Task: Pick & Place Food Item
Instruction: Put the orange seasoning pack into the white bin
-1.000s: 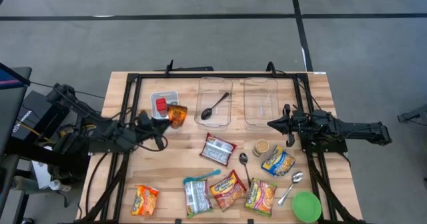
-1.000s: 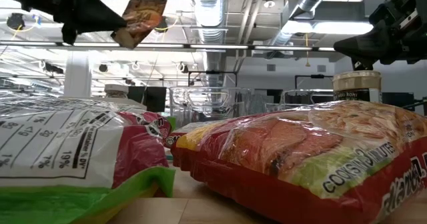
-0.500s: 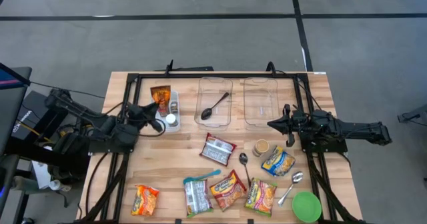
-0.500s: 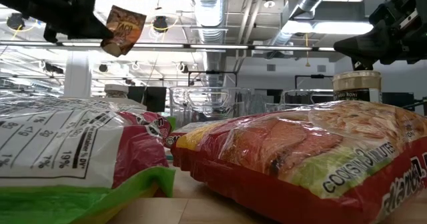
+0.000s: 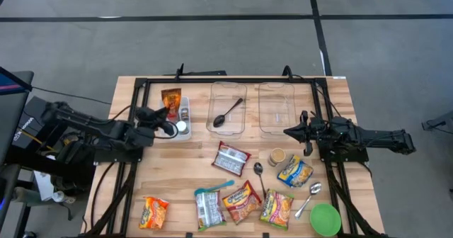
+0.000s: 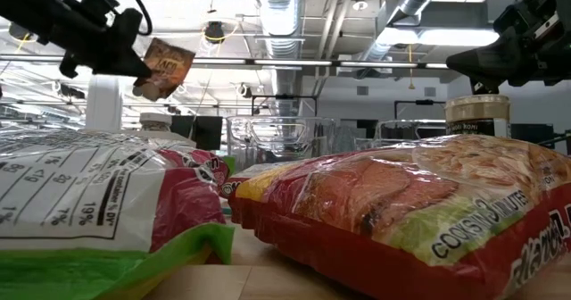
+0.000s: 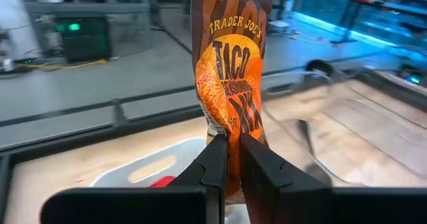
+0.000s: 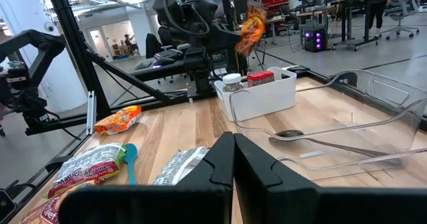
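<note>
A wooden table [image 5: 340, 89] with a black frame stands on a grey floor, with a workshop room beyond it. The left gripper [image 5: 164, 112] hangs above the white bin [image 5: 184, 110] near the table's far-left corner, its fingers [image 7: 217, 159] pinched tight on the lower edge of a taco packet [image 7: 230, 84], which hangs clear of the bin in the air [image 6: 163, 68]. The right gripper [image 5: 289, 132] waits with fingers closed and empty near the table's right edge, beside two clear trays; one tray [image 5: 228, 108] holds a spoon [image 5: 226, 113]. Noodle packs [image 5: 242, 201] lie along the near edge.
</note>
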Controlling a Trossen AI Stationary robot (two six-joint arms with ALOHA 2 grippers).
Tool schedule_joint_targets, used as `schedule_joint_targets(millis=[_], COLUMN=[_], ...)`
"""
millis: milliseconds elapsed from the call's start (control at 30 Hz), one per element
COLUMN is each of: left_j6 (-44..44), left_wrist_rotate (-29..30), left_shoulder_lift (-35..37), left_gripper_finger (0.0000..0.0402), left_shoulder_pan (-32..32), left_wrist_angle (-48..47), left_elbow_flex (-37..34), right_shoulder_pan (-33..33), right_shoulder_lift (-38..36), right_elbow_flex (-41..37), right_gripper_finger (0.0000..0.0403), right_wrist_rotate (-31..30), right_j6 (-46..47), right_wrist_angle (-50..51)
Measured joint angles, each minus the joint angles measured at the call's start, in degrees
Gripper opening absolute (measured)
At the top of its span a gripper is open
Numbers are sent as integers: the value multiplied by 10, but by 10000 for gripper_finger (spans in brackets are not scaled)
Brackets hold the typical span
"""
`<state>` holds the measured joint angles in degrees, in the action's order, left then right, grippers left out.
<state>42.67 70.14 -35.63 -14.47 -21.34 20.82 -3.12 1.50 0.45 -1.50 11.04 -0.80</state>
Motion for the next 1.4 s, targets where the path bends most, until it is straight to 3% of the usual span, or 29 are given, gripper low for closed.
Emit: schedule_joint_targets(millis=[233, 433, 667, 800, 1100, 1400], left_j6=[13, 9, -108, -125, -123, -124], left_wrist_rotate=[-7, -85, -162, -189, -252, -255], left_shoulder_lift=[-38, -87, -127, -144, -178, -176], left_gripper_finger=[36, 30, 23, 31, 27, 44], left_shoulder_pan=[66, 130, 171, 193, 209, 209], left_wrist_angle=[-3, 9, 118, 125, 126, 124], left_elbow_flex=[0, 0, 0, 0, 0, 0], right_shoulder_pan=[0, 0, 0, 0, 0, 0], right_shoulder_lift=[0, 0, 0, 0, 0, 0], right_elbow_flex=[0, 0, 0, 0, 0, 0], right_gripper_finger=[0, 0, 0, 0, 0, 0], right_wrist_rotate=[0, 0, 0, 0, 0, 0], right_j6=[0, 0, 0, 0, 0, 0], right_wrist_angle=[0, 0, 0, 0, 0, 0])
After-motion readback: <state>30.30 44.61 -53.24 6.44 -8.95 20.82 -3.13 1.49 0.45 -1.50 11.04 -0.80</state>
